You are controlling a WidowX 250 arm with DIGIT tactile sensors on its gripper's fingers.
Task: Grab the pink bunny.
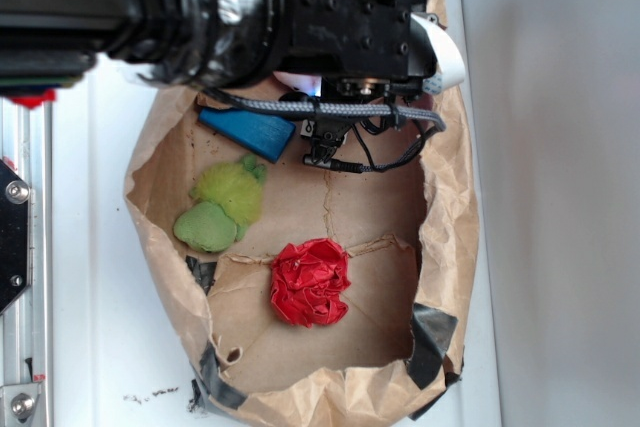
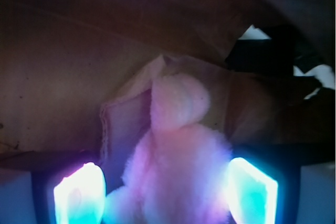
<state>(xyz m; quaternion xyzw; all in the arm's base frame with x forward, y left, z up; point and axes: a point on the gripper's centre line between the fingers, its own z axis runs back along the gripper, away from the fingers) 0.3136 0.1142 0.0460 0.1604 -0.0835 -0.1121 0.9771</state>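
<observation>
In the wrist view the pink bunny (image 2: 178, 156) fills the space between my fingers, its fluffy body low in the middle and a rounded part rising above it. My gripper (image 2: 165, 195) is open, with one glowing pad (image 2: 79, 198) on the left and the other on the right. The right pad touches the fur, while a narrow gap shows beside the left one. In the exterior view the black arm (image 1: 340, 17) hangs over the back of the bag and hides nearly all of the bunny; only a pale sliver (image 1: 297, 81) shows beneath it.
Everything lies inside a brown paper bag (image 1: 450, 197) with raised crumpled walls and black tape patches (image 1: 432, 342). A blue block (image 1: 247, 130) lies just left of the arm. A lime-green plush (image 1: 222, 205) and a red cloth ball (image 1: 310, 281) sit nearer the front.
</observation>
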